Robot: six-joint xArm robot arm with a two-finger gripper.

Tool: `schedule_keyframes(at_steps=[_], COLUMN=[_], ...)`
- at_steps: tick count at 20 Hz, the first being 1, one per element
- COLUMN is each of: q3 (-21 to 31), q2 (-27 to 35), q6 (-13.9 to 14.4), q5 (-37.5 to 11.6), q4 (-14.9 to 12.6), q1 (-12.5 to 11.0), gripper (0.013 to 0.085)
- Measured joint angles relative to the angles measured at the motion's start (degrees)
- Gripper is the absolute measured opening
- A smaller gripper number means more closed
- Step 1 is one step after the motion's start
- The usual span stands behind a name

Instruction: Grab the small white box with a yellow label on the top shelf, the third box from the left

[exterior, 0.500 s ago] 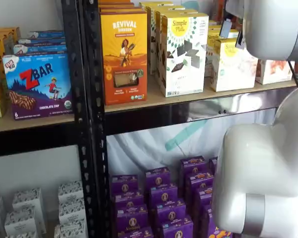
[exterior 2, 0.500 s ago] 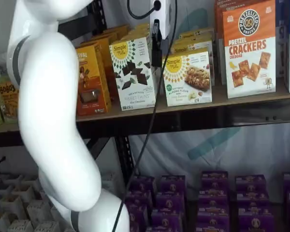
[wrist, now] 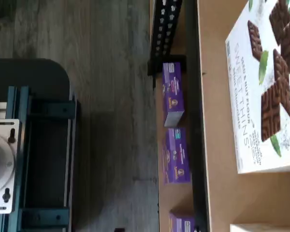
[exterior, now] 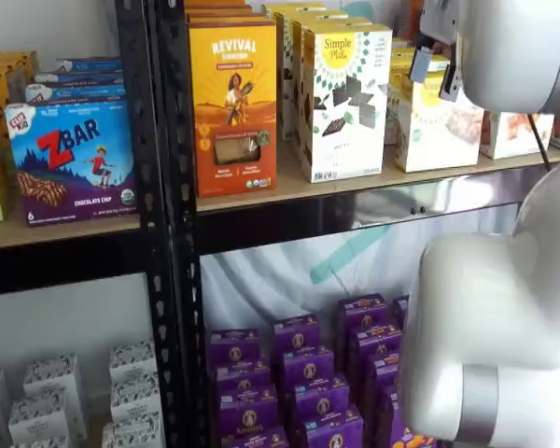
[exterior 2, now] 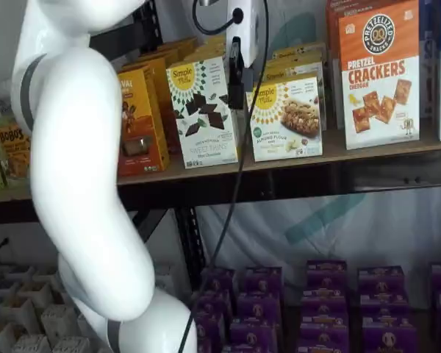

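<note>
The small white box (exterior 2: 285, 118) with a round yellow logo stands on the top shelf (exterior 2: 206, 168), right of the taller white box with dark squares (exterior 2: 202, 110). My gripper (exterior 2: 237, 88) hangs from above, in front of the gap between these two boxes. Only one black finger shows, side-on, but the gripper is open. It holds nothing. In a shelf view the small white box (exterior: 439, 126) is partly covered by the arm's white body (exterior: 513, 47). The wrist view shows the dark-squares box (wrist: 266, 87) on the shelf board (wrist: 217, 145).
An orange Revival box (exterior: 231, 103) stands left of the dark-squares box. A pretzel crackers box (exterior 2: 378, 77) stands right of the small white box. Purple boxes (exterior 2: 323, 294) fill the lower tier. The arm's white links (exterior 2: 81, 184) stand in front of the rack post (exterior: 163, 187).
The gripper has shifted slightly to the left in front of the boxes. The boxes have not moved.
</note>
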Motion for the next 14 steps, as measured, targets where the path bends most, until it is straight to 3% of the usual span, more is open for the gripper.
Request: schedule_keyframes(at_steps=[14], q3=[-4.0], q2=[2.6], q6=[0.2], q5=[2.1], q4=[2.8], q1=[-1.1], gripper=[0.0850])
